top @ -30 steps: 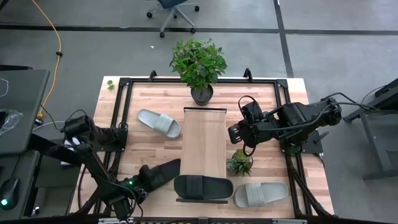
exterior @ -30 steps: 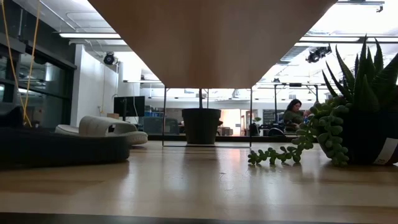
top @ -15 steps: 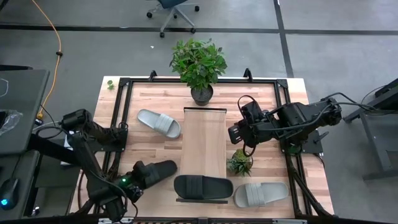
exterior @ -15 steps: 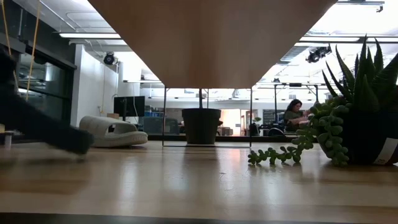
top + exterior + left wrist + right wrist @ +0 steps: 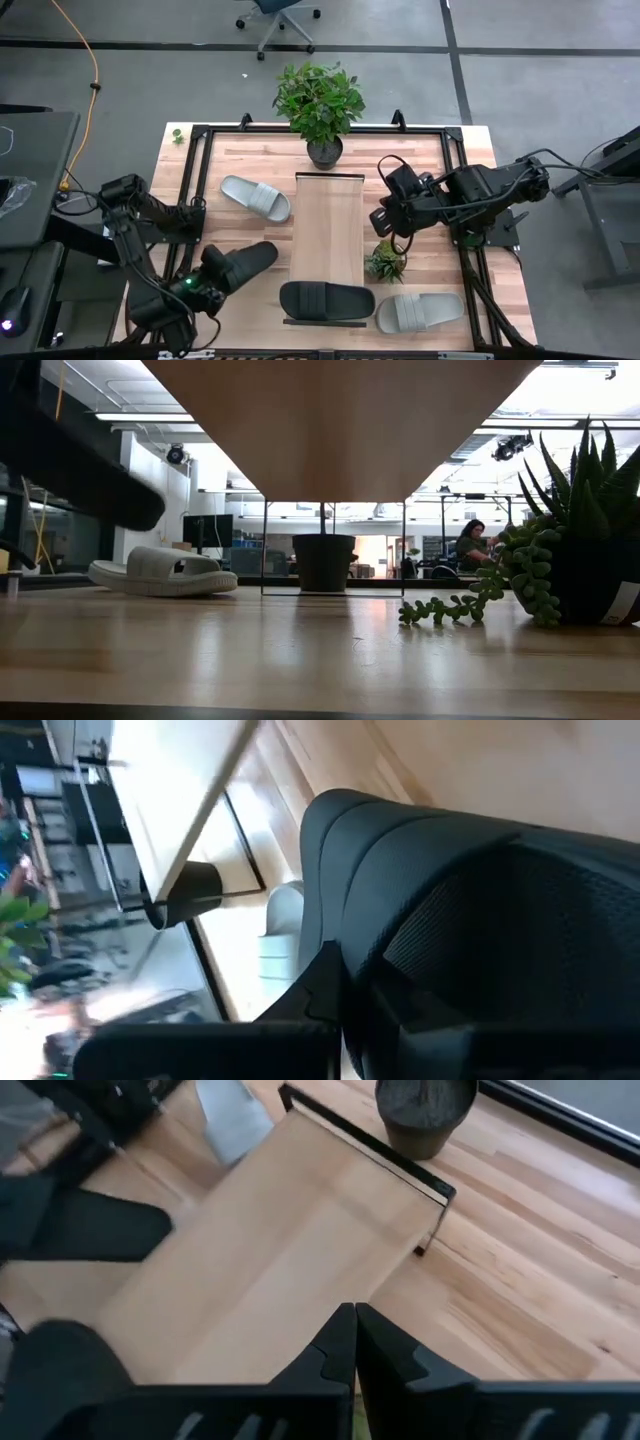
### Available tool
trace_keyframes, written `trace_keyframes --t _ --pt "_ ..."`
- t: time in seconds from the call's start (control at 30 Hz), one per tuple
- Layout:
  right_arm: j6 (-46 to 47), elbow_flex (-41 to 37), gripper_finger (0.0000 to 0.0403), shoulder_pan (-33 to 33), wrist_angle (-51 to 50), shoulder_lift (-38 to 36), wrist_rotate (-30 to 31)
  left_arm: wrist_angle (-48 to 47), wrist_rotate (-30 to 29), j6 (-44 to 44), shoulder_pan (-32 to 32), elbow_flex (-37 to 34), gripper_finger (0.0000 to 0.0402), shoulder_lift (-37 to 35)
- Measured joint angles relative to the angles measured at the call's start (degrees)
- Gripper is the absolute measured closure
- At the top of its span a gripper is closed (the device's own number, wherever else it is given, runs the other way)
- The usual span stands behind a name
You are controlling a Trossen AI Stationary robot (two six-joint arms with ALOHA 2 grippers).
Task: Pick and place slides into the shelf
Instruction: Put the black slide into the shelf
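- while the left gripper [image 5: 205,290] stays clamped on one black slide [image 5: 238,266] at the near left of the table [image 5: 440,200], that slide has come up off the wood since a second ago; the low view shows it [image 5: 75,465] hanging in the air, toe tilted down.
- that lift suggests the pick is done and the carry toward the shelf [image 5: 327,225] comes next; the other black slide already lies on the shelf's upper board.
- the second black slide [image 5: 326,300] lies at the shelf's near end, unchanged, with a light grey slide [image 5: 418,312] just beside it on the right.
- a small succulent [image 5: 385,260] stands right of the shelf.
- the right gripper [image 5: 378,216] waits with fingers pressed together, above the table right of the shelf, having edged slightly.
- the other grey slide [image 5: 256,197] rests left of the shelf, farther back.
- a potted plant [image 5: 320,105] stands at the shelf's far end.
- no brand, label or writing can be read anywhere.
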Motion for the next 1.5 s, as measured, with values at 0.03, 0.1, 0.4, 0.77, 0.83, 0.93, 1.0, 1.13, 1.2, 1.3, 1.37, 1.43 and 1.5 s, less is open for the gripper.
trace_keyframes --t 0.03,0.1,0.4,0.77,0.83,0.93,1.0,1.13,1.2,1.3,1.37,1.43,1.5 --pt "-0.5 0.0 0.0402 0.0 -0.6 0.0 -0.4 0.1 0.1 -1.0 0.3 0.8 0.0401 0.0" --pt "-1.7 0.0 0.0402 0.0 -1.4 0.0 -1.1 0.1 0.8 -2.7 1.1 2.1 0.0401 0.0" --pt "-6.6 0.0 0.0402 0.0 -2.7 0.0 -1.5 0.0 3.6 0.5 6.3 5.7 0.0401 -0.1" --pt "-10.5 0.0 0.0402 0.0 -2.7 0.0 -1.9 0.1 2.5 7.5 8.2 11.8 0.0401 -4.1" --pt "-11.0 0.0 0.0402 0.0 -2.7 0.0 -1.9 0.0 2.6 7.6 8.2 12.0 0.0401 -6.2" --pt "-11.8 0.0 0.0402 0.0 -2.7 0.0 -1.9 0.0 4.1 9.4 8.2 12.0 0.0401 -8.9" --pt "-12.2 0.0 0.0402 0.0 -2.7 0.0 -1.9 0.0 4.9 10.7 8.2 12.0 0.0401 -10.6" --pt "-12.3 0.0 0.0402 0.0 -2.7 0.0 -1.4 0.0 4.9 12.2 8.2 12.0 0.0401 -14.4" --pt "-12.3 0.0 0.0402 0.0 -2.7 0.0 -1.4 0.0 3.5 12.2 8.2 12.0 0.0401 -16.0" --pt "-12.3 0.0 0.0402 0.0 -2.7 0.0 -1.4 0.0 -0.6 12.4 9.5 12.0 0.0401 -17.9" --pt "-12.3 0.0 0.0402 0.0 -2.7 0.0 -1.4 0.0 -2.4 14.6 10.6 12.0 0.0401 -18.7" --pt "-12.3 0.0 0.0402 0.0 -2.7 0.0 -1.4 0.0 -4.1 18.5 12.4 12.0 0.0401 -19.0" --pt "-12.1 0.0 0.0402 0.0 -2.6 0.0 -1.4 0.0 -5.4 23.3 14.3 12.0 0.0401 -18.8"
